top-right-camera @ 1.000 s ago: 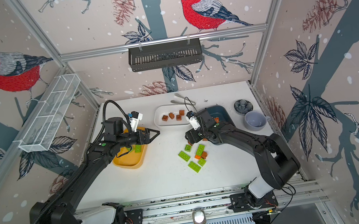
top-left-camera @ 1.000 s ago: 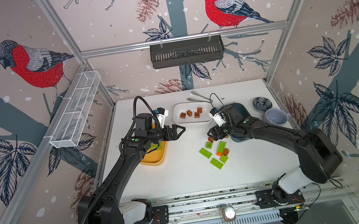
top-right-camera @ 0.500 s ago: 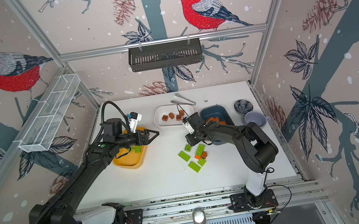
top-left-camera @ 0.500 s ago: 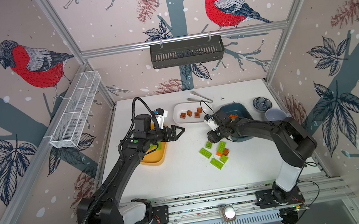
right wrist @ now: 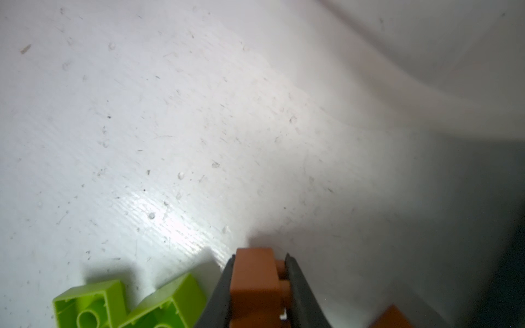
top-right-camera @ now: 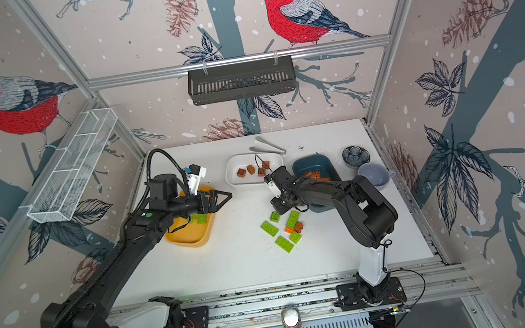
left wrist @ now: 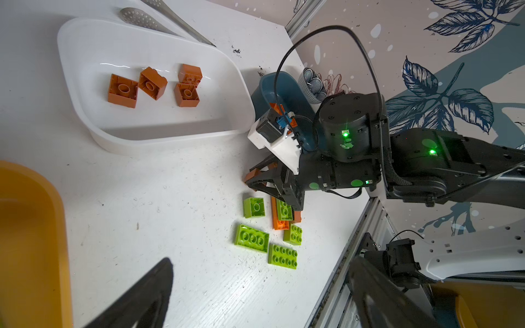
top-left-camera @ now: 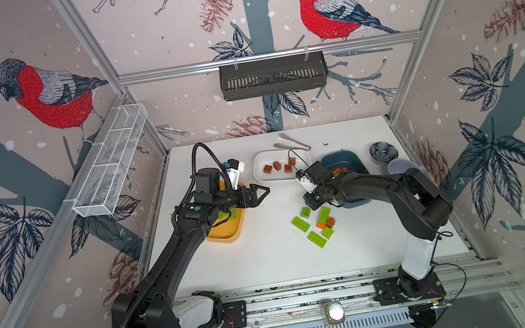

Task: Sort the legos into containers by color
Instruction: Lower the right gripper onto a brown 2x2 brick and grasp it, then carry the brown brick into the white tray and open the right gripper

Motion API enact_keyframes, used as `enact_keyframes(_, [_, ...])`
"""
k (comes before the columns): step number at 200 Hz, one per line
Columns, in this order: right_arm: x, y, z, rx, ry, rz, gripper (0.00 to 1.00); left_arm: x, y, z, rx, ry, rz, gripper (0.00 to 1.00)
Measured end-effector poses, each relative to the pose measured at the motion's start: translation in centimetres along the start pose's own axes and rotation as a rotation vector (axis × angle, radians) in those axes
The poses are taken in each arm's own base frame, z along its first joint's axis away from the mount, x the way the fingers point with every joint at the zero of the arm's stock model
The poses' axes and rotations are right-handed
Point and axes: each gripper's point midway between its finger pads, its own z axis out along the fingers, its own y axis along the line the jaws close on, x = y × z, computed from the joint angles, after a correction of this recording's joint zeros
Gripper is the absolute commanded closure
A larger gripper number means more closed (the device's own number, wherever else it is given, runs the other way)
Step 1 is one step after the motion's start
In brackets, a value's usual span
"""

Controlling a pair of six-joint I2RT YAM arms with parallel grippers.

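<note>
Right jaws newly clamped on brown brick (right wrist: 255, 284), studs sideways

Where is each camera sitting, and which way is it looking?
Top views: high above the front edge, looking down on the whole white table; both arms show, the left gripper open.
Left wrist: on the left arm, looking across at the white tub, lime green bricks and the right gripper; its own dark fingers show.
Right wrist: on the right arm, close above the table, looking at the brown brick pinched between its own fingers.
Shared: both wrist views show that brown brick and green bricks beside it.
</note>
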Motion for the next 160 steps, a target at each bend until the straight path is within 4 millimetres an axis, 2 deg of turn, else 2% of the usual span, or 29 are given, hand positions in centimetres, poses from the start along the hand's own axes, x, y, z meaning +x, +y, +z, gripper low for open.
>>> enact_keyframes(12, [-1.4,-0.1,-1.0,0.001,-0.034,0.000,0.76,0.0,0.1,-0.1,-0.002,0.000,0.001,0.04])
enact_keyframes(36, [-5.5,-0.5,-3.4,-0.003,-0.140,0.005,0.76,0.1,0.2,-0.2,-0.010,0.001,-0.003,0.04])
enact_keyframes(59, [-9.2,-1.2,-4.9,-0.011,-0.228,0.016,0.76,-0.1,0.4,-0.5,-0.016,-0.007,-0.005,0.04])
enact_keyframes(79, [-11.5,-2.3,-4.6,-0.003,-0.266,0.029,0.76,-0.3,0.4,-0.7,-0.019,-0.016,-0.004,0.04])
enact_keyframes(108, [-13.7,-4.2,-2.7,0.023,-0.274,0.050,0.73,-0.8,0.6,-1.4,-0.029,-0.040,-0.003,0.04])
enact_keyframes(117, [-14.3,-4.7,-2.0,0.032,-0.273,0.054,0.68,-1.0,0.6,-1.6,-0.030,-0.050,0.001,0.04])
enact_keyframes(140, [-15.2,-5.3,-0.5,0.050,-0.265,0.052,0.43,-1.3,0.9,-2.0,-0.034,-0.072,-0.005,0.04])
enact_keyframes(160, [-15.7,-5.4,-0.3,0.051,-0.270,0.049,0.32,-1.7,1.7,-2.5,-0.049,-0.089,-0.015,0.04])
